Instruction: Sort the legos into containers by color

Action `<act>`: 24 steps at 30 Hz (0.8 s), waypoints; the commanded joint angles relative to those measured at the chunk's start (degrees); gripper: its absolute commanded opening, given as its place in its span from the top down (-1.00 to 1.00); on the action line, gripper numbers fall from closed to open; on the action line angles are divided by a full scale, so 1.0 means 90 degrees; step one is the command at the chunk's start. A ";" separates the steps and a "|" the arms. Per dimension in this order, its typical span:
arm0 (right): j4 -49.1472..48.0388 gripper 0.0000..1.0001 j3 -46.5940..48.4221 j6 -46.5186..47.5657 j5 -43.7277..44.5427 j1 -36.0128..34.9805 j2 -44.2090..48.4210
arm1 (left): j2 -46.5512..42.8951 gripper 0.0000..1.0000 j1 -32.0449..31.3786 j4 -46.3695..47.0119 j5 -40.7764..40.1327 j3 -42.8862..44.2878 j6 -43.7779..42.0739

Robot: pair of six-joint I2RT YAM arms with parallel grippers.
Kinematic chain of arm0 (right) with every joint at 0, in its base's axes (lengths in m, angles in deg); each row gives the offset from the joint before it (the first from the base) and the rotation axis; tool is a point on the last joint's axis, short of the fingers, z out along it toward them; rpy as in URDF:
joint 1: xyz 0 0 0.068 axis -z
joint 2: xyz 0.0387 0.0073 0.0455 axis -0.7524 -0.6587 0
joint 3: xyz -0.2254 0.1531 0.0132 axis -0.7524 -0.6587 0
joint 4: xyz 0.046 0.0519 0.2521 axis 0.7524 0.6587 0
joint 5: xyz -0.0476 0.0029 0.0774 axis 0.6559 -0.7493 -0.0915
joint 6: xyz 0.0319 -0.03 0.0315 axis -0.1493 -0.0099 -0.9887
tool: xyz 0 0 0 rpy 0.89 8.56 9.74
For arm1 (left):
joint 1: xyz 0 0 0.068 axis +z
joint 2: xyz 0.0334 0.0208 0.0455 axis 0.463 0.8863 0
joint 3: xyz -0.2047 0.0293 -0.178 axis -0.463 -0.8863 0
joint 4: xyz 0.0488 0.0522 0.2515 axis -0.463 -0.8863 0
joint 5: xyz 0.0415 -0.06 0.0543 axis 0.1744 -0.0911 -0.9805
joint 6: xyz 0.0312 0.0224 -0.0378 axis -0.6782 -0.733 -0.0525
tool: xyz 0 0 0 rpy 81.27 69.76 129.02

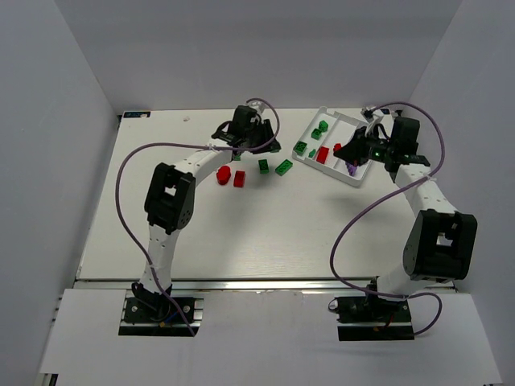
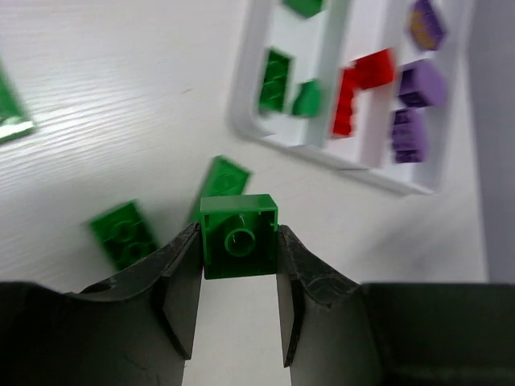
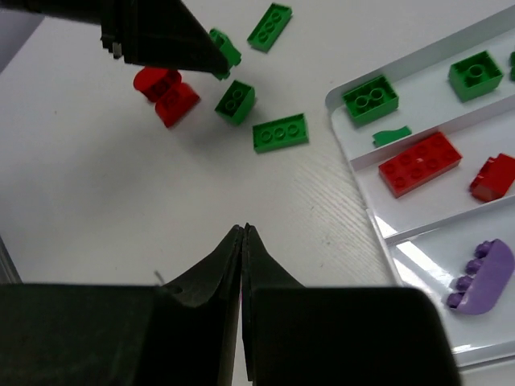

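My left gripper (image 1: 256, 143) (image 2: 239, 241) is shut on a square green brick (image 2: 239, 217), held above the table left of the white three-compartment tray (image 1: 342, 121) (image 2: 241, 121) (image 3: 360, 193). The tray holds green bricks (image 3: 370, 99) in one compartment, red bricks (image 3: 418, 163) in the middle one and purple bricks (image 2: 422, 84) in the third. Loose green bricks (image 1: 284, 168) (image 1: 263, 166) and two red bricks (image 1: 239, 178) (image 1: 224, 174) lie on the table below the left gripper. My right gripper (image 1: 348, 151) (image 3: 243, 229) is shut and empty, above the tray.
The left arm's fingers (image 3: 161, 32) show at the top left of the right wrist view, over the loose bricks. Grey walls enclose the white table (image 1: 209, 233) on three sides. Purple cables loop along both arms.
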 commanded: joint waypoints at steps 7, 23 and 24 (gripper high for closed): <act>-0.0393 0.89 0.0142 -0.0557 -0.0362 0.0298 0.0332 | 0.1370 0.55 -0.0452 0.2131 0.0641 0.1816 0.1780; -0.0540 0.87 -0.0385 -0.0918 -0.0684 0.0610 0.0362 | 0.2934 0.48 -0.0823 0.3132 -0.0853 0.3253 0.2270; -0.0540 0.87 -0.0415 -0.0918 -0.0703 0.0611 0.0362 | 0.2953 0.44 -0.0843 0.3083 -0.0960 0.3272 0.2241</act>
